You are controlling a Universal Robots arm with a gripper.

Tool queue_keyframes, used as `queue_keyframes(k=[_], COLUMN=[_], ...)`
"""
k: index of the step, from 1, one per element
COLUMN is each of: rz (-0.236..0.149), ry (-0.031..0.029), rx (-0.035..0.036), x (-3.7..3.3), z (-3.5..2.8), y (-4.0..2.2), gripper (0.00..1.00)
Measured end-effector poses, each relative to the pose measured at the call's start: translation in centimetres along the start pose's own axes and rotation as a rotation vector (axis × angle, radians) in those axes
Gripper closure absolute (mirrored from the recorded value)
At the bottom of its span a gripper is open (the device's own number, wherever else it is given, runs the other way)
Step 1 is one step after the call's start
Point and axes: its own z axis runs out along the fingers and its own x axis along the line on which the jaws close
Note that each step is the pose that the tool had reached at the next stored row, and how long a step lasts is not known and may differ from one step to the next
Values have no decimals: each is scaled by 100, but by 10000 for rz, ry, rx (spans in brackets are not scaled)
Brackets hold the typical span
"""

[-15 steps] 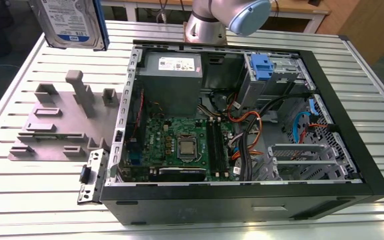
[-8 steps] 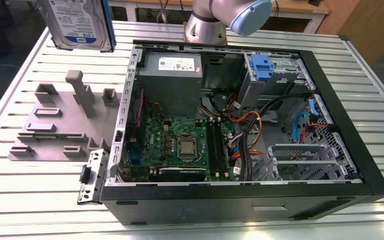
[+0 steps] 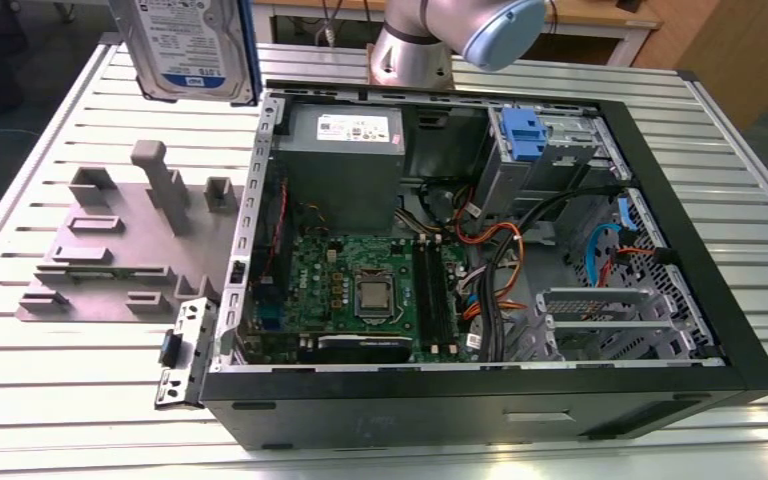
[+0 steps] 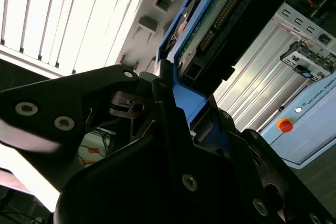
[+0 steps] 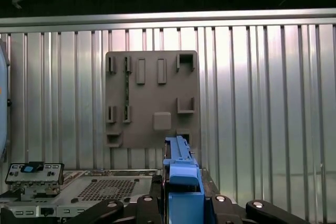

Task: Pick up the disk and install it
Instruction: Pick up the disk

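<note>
disk held on end in the air, beside the open computer case

a slatted metal table (image 3: pixel 744 200) carries an open computer case (image 3: pixel 704 335) and, at the exterior view's left, a grey holder plate (image 3: pixel 104 262). the disk (image 3: pixel 187 45) hangs above the table beyond that plate, label facing the exterior camera, long axis roughly up and down, lower end toward the table. in the second wrist view the claw (image 4: pixel 184 106) is clenched narrowly on the disk's blue bracket (image 5: pixel 181 174), a black finger on each side.
</note>
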Motion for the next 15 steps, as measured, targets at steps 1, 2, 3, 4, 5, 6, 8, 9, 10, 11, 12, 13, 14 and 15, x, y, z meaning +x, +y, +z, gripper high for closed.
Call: queue_keyframes(k=[1,2,3,4,5,6,8,9,10,11,12,13,14,15], rz=[1,1,1,1,1,1,0,0,0,0,0,1,0,1], ry=[-1,0,0,-1,-1,-1,0,0,0,-1,0,0,0,0], rx=[0,0,0,0,1,1,0,1,0,1,0,0,1,-1], x=[0,0,0,0,0,0,-1,-1,-1,-2,-2,-2,-2,-3], z=[0,0,0,0,0,0,-1,-1,-1,-1,-1,-2,-1,-2], y=[-1,-1,-2,-2,-2,-4,-17,-23,-30,-37,-45,-50,-56,-59], gripper=[64,64,64,64,64,64,64,64,64,64,64,64,64,64])
